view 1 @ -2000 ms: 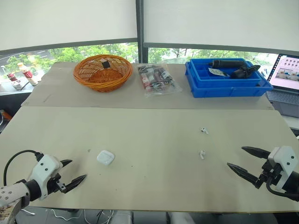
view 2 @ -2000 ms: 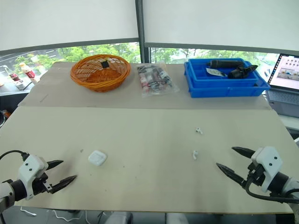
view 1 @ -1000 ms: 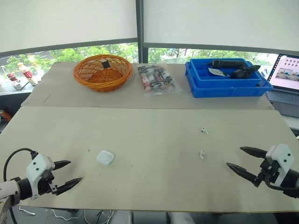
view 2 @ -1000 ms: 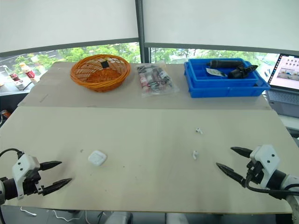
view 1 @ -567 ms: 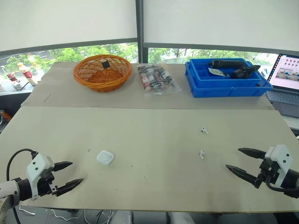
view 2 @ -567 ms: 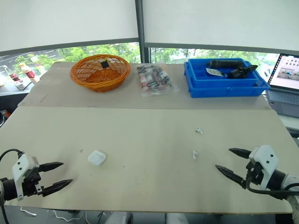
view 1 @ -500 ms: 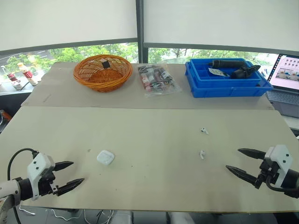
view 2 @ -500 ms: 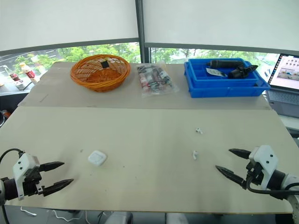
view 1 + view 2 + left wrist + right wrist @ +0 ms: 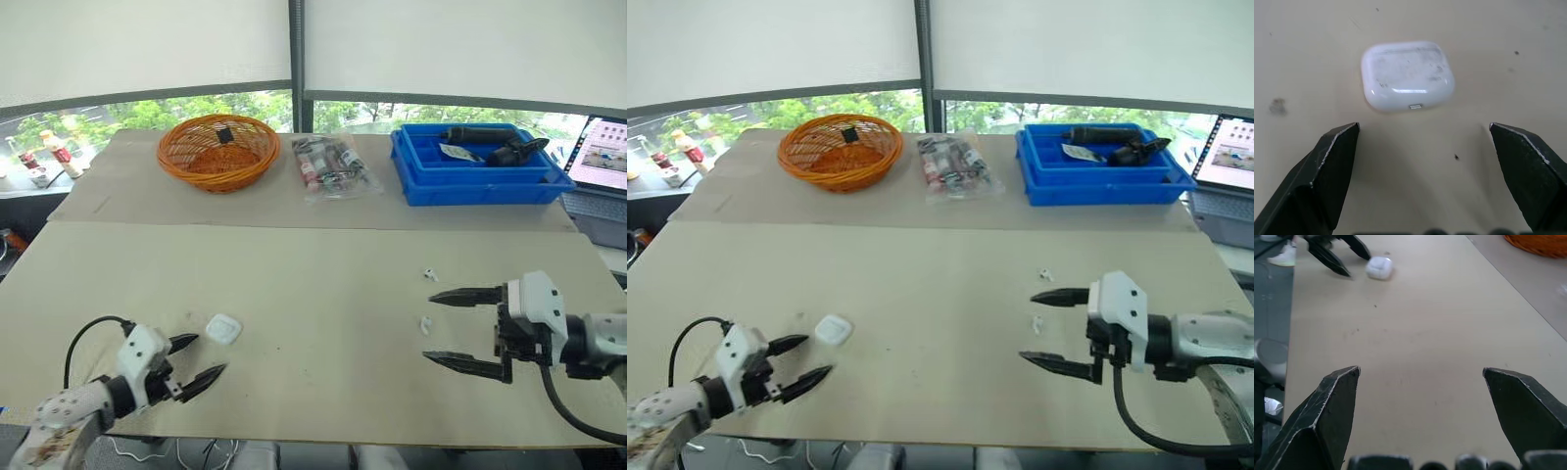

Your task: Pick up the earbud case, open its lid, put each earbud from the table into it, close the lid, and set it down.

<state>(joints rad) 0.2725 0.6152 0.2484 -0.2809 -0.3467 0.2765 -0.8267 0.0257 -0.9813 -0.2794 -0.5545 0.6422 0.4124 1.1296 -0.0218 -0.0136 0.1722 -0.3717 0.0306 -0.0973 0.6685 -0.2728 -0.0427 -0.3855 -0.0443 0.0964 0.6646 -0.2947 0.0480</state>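
Sitting flat on the table [image 9: 313, 264] with its lid closed: earbud case [image 9: 223, 328], nothing touching it. Left gripper [image 9: 209, 353] is just on the robot's side of the case, fingers spread wide, tips short of it. The left wrist view has the case centred ahead of the gap, port side toward the gripper. Right gripper [image 9: 428, 327] is well right of the case, fingers also spread, pointing back toward the case. Nearer earbud [image 9: 424, 323] lies well right of the case and lines up between the right fingertips; the tips are well above table height. Second earbud [image 9: 430, 274] is also well right of the case, a bit further from the robot, just past the right gripper's far finger. The two buds are apart from each other. Far beyond the case: orange basket [image 9: 217, 152]. Right of that, clear bag of small items [image 9: 333, 166], then blue bin [image 9: 480, 176].
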